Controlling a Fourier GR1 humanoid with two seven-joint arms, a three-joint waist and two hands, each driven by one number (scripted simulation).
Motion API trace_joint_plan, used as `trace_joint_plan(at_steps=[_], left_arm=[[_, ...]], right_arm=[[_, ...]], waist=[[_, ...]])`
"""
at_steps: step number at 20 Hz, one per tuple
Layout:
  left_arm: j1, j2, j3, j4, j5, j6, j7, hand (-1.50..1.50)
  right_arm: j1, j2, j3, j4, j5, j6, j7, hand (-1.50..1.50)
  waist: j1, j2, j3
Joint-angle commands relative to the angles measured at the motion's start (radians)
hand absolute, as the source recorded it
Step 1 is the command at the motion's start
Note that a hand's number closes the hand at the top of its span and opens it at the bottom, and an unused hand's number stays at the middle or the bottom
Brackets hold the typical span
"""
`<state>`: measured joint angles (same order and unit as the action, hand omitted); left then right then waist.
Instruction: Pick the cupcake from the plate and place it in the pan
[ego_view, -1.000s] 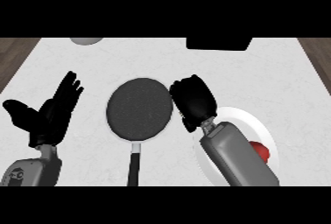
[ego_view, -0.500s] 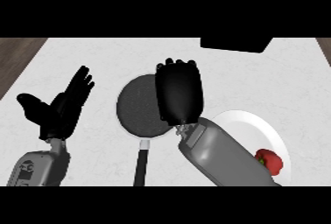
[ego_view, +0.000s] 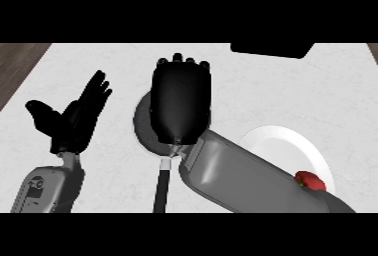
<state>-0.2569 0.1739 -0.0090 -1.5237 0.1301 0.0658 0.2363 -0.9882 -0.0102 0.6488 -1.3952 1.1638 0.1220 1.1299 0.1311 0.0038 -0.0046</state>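
A small red cupcake (ego_view: 311, 181) lies on the near right part of the white plate (ego_view: 284, 142), half hidden by my right forearm. The dark round pan (ego_view: 142, 122) sits mid-counter, its black handle (ego_view: 162, 187) pointing toward me. My right hand (ego_view: 181, 102) hovers flat over the pan, back up, fingers stretched away from me, covering most of it; nothing shows in it. My left hand (ego_view: 74, 122) stands open at the left, fingers up, holding nothing.
A black object (ego_view: 272, 48) sits at the counter's far edge, right of centre. Dark wood floor (ego_view: 18, 65) shows beyond the counter's left edge. White counter top stretches between the pan and my left hand.
My right hand has swung from beside the plate's left rim to over the pan, its fingers straightening. The red cupcake stays on the plate. The left hand has barely shifted.
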Motion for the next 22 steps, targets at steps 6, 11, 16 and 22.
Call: trace_joint_plan(at_steps=[6, 11, 16, 22], left_arm=[[0.005, 0.002, 0.013, -0.002, -0.001, 0.007, 0.007, 0.00], [0.027, 0.018, 0.049, -0.018, 0.018, 0.000, -0.014, 0.00], [0.019, 0.028, 0.052, -0.011, 0.016, -0.011, -0.005, 0.00], [0.009, 0.012, 0.052, 0.008, 0.007, 0.001, -0.030, 0.00]], right_arm=[[-0.070, 0.010, 0.082, 0.153, -0.082, -0.231, 0.240, 1.50], [-0.053, 0.010, 0.089, 0.298, -0.139, -0.390, 0.121, 1.50], [-0.009, 0.010, 0.143, 0.407, -0.226, -0.520, 0.023, 1.50], [0.008, 0.010, 0.079, 0.572, -0.334, -0.605, -0.035, 1.50]], waist=[[-0.051, 0.005, 0.003], [-0.053, 0.010, 0.003], [-0.063, 0.010, 0.004], [-0.055, 0.018, 0.004]])
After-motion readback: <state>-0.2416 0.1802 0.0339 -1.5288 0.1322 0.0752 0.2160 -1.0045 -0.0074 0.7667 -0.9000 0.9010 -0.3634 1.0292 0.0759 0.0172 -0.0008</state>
